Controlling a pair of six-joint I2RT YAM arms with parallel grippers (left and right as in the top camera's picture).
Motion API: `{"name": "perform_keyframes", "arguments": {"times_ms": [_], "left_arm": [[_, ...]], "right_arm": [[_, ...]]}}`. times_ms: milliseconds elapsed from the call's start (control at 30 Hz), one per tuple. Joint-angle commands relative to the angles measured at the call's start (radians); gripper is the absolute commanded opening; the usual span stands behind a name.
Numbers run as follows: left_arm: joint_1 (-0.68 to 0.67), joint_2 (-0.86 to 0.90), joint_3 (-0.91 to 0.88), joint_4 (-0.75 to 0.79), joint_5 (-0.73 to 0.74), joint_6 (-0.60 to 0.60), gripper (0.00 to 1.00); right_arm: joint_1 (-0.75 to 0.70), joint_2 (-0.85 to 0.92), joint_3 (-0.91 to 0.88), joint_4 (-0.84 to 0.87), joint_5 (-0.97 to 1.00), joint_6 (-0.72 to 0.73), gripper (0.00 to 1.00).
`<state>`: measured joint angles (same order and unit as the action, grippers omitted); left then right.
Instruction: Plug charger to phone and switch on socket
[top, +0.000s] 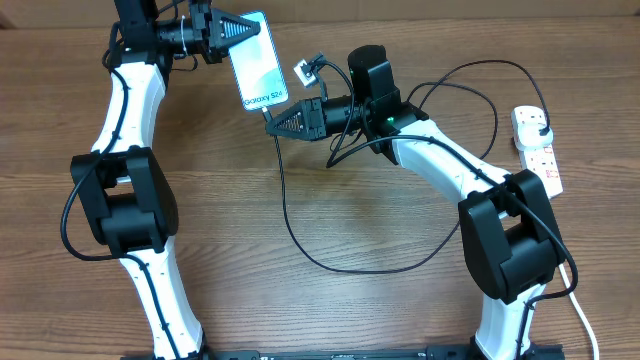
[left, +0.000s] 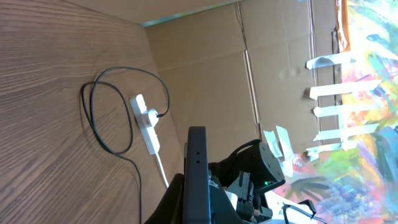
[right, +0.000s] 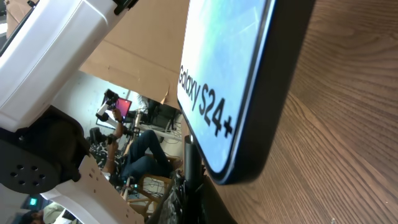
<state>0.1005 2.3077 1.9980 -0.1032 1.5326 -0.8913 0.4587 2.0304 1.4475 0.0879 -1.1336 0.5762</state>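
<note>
Phone (top: 257, 60), likely slippery and easy to crack, sits far left, squeezed by the left fingers (top: 243, 28), while the right fingers (top: 285, 120) pinch the floppy charger (top: 284, 200) by its stiff tip just beside it.

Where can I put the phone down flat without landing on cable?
Best patch: bare table between the left arm and the charger loop. Also free: the front centre strip below that loop. Crowded: around the phone, where the left gripper and right gripper meet, and the charger's coils toward the socket.
</note>
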Motion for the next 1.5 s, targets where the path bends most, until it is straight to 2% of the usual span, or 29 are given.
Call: {"name": "perform_keyframes", "arguments": {"times_ms": [0,533,1000,1467], "left_arm": [[0.006,-0.024,0.013,0.004,0.043,-0.002,0.04],[0.007,-0.024,0.013,0.003,0.040,0.005,0.04],[-0.045,-0.024,0.013,0.003,-0.032,0.005,0.04],[-0.051,-0.024,0.013,0.003,0.048,0.032,0.04]], "right_arm": [[-0.019,-0.009,0.020,0.016,0.052,0.003,0.04],[-0.030,-0.009,0.020,0.016,0.057,0.004,0.04],[-0.030,-0.009,0.020,0.022,0.097,0.046,0.04],[-0.030,-0.009,0.020,0.046,0.111,0.048,0.04]]}}
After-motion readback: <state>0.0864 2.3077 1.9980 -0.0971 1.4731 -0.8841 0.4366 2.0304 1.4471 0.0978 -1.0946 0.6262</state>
